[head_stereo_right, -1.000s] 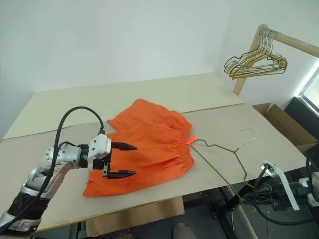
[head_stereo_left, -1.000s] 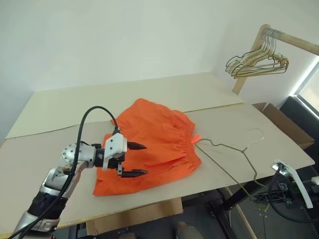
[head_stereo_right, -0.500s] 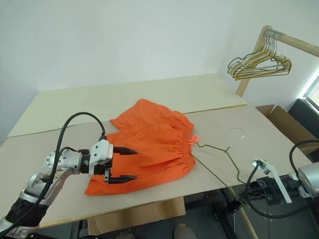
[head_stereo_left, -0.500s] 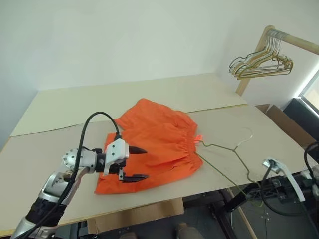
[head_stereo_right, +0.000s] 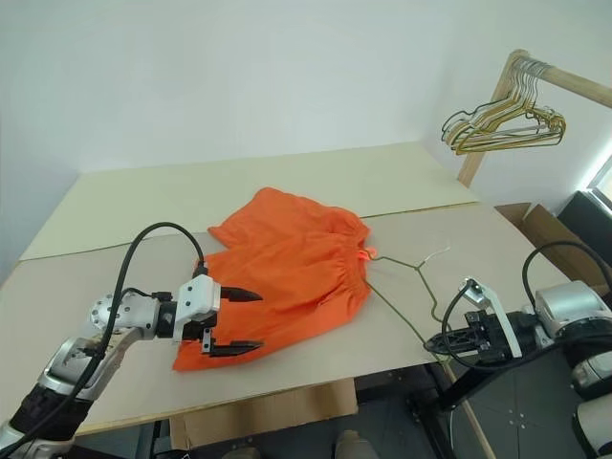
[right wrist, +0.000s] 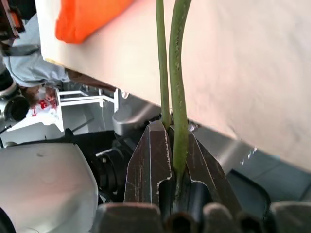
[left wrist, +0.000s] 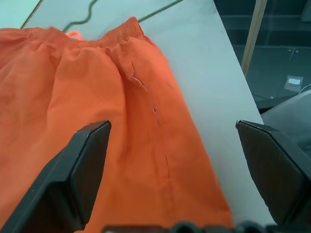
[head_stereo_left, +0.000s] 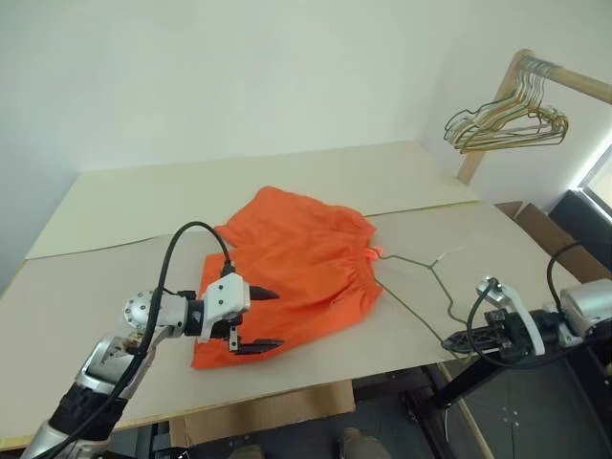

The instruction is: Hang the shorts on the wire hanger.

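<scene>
Shorts (head_stereo_left: 296, 263) flat on table (head_stereo_left: 124, 277), wire hanger (head_stereo_left: 421, 287) corner pinched by right fingers (right wrist: 153, 160)

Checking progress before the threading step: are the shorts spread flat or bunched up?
Mostly spread: the shorts lie flat on the table, waistband toward the wire hanger, with some wrinkles.

Bright, even daylight fills the room; glare whitens the window strip at the right edge. Soft shadows lie under the bright orange cloth shorts (head_stereo_left: 292, 263). The right wrist close-up is slightly blurred.
</scene>
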You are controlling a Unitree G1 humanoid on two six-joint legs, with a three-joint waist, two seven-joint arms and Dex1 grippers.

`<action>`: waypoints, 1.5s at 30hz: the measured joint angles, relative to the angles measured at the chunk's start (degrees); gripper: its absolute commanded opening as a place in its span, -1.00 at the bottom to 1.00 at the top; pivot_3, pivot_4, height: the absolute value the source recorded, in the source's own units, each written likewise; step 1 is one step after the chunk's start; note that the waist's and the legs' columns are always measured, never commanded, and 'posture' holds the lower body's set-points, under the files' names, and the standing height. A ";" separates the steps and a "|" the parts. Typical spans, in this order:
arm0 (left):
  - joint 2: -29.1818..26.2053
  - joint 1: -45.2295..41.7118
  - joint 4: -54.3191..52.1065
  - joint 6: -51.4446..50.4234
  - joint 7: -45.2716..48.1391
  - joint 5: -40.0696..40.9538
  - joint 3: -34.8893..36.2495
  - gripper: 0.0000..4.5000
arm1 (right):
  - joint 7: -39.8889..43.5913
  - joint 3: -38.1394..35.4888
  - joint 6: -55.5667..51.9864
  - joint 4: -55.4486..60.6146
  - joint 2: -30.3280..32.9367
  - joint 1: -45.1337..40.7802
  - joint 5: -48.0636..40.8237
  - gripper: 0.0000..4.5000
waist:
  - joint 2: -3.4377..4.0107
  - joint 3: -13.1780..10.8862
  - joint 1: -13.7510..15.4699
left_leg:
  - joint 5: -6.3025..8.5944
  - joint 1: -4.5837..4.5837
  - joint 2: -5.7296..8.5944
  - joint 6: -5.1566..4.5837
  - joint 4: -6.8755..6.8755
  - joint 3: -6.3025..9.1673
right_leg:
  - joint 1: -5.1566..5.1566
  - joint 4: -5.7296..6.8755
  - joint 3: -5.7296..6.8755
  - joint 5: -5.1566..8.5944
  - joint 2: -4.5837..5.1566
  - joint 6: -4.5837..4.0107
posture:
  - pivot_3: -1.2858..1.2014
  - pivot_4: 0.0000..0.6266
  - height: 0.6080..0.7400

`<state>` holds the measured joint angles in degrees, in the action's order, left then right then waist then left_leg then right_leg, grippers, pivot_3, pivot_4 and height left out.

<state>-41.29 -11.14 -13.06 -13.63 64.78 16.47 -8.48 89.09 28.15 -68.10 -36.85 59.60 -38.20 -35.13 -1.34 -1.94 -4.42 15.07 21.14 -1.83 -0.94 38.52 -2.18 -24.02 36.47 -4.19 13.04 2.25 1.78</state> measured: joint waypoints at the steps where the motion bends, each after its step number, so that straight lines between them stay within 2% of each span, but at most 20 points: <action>1: 0.01 0.01 -0.12 0.00 -0.17 -0.07 -0.01 0.99 | 0.01 -0.46 0.13 -1.01 -0.50 -0.62 -0.01 -1.00 | 0.00 0.00 0.31 | 0.00 0.00 0.00 0.00 0.01 0.00 | 0.00 0.02 0.00 -0.01 0.00 -0.02 | 0.03 -1.00 1.00; 3: 0.03 0.03 -0.41 0.00 -0.41 -0.54 -0.03 0.99 | 0.01 -0.59 0.72 -0.31 -0.31 -0.36 -0.56 -1.00 | 0.01 0.00 0.72 | 0.03 0.04 0.00 -0.04 0.06 0.00 | -0.03 0.05 0.01 -0.04 0.00 -0.09 | 0.03 -1.00 1.00; 8: 0.11 0.62 -1.06 0.02 -0.74 -0.61 -0.19 0.99 | 0.14 2.13 2.92 11.10 3.08 4.84 -4.45 -1.00 | 0.03 0.01 2.10 | 0.13 0.09 0.00 -0.21 0.24 0.02 | -0.09 0.20 0.05 -0.07 0.01 -0.23 | 0.03 -1.00 1.00; 12: 0.12 0.67 -1.39 0.07 -0.74 -0.68 -0.36 0.99 | 0.16 4.21 2.71 10.44 2.71 5.00 -3.61 -1.00 | 0.03 0.01 2.13 | 0.13 0.05 0.00 -0.21 0.32 -0.02 | -0.05 0.24 0.03 0.04 0.01 -0.04 | 0.03 -1.00 1.00; 16: 0.08 0.68 -1.37 0.86 -0.56 -1.15 -0.93 0.99 | 0.22 4.89 2.50 6.94 2.48 4.66 -1.56 -1.00 | 0.04 0.01 2.07 | 0.13 0.05 0.00 -0.21 0.31 -0.03 | -0.06 0.24 0.03 0.02 0.00 -0.08 | 0.03 -1.00 1.00; 21: 0.16 0.60 -1.17 1.08 -0.48 -1.85 -1.74 0.99 | 0.21 3.84 1.90 -5.59 -3.20 -1.14 3.55 -1.00 | 0.05 0.02 1.68 | 0.13 0.00 0.00 -0.21 0.32 -0.06 | -0.03 0.27 -0.02 -0.13 -0.02 -0.34 | 0.02 -1.00 1.00; 28: 0.43 0.60 -1.14 1.12 -0.51 -1.98 -1.84 0.99 | 0.25 2.13 2.14 -8.77 -6.19 -3.94 6.50 -1.00 | 0.08 0.04 1.94 | 0.13 0.04 0.00 -0.21 0.32 -0.06 | -0.04 0.26 -0.01 -0.15 -0.01 -0.37 | 0.03 -1.00 1.00; 35: 0.61 0.74 -0.89 1.31 -0.44 -2.85 -2.13 0.99 | 0.29 5.55 5.91 9.98 3.34 1.79 -2.84 -1.00 | 0.19 0.05 2.18 | 0.14 0.08 0.00 -0.23 0.32 -0.02 | -0.08 0.26 0.03 -0.12 0.01 -0.32 | 0.02 -1.00 1.00; 36: 0.62 0.76 -0.89 1.32 -0.39 -2.86 -2.14 0.99 | 0.29 6.38 6.29 11.48 4.38 1.94 -3.82 -1.00 | 0.19 0.05 2.06 | 0.14 0.05 -0.01 -0.23 0.32 -0.03 | -0.07 0.25 0.03 0.02 0.01 -0.10 | 0.02 -1.00 1.00; 41: 0.80 0.75 -0.77 2.11 -0.31 -3.07 -2.66 0.99 | 0.29 10.93 7.33 13.33 6.00 2.60 -4.44 -1.00 | 0.21 0.06 1.80 | 0.14 0.02 -0.01 -0.23 0.32 -0.05 | -0.07 0.27 0.01 0.09 0.00 0.00 | 0.02 -1.00 1.00; 45: 0.86 0.73 -0.23 2.48 -0.30 -3.21 -2.85 0.99 | 0.30 12.87 8.93 9.72 6.39 1.46 -2.92 -1.00 | 0.21 0.06 1.87 | 0.14 0.04 0.00 -0.23 0.33 -0.06 | -0.07 0.26 0.00 0.06 0.01 -0.04 | 0.01 -1.00 1.00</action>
<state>-40.43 -10.41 -13.30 -11.15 64.48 13.26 -11.33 89.39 41.01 -59.17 -27.13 65.99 -36.75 -38.05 -1.13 -1.88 -2.54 15.21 21.18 -1.83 -1.17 38.85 -2.25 -24.09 36.74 -4.18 13.10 2.25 1.74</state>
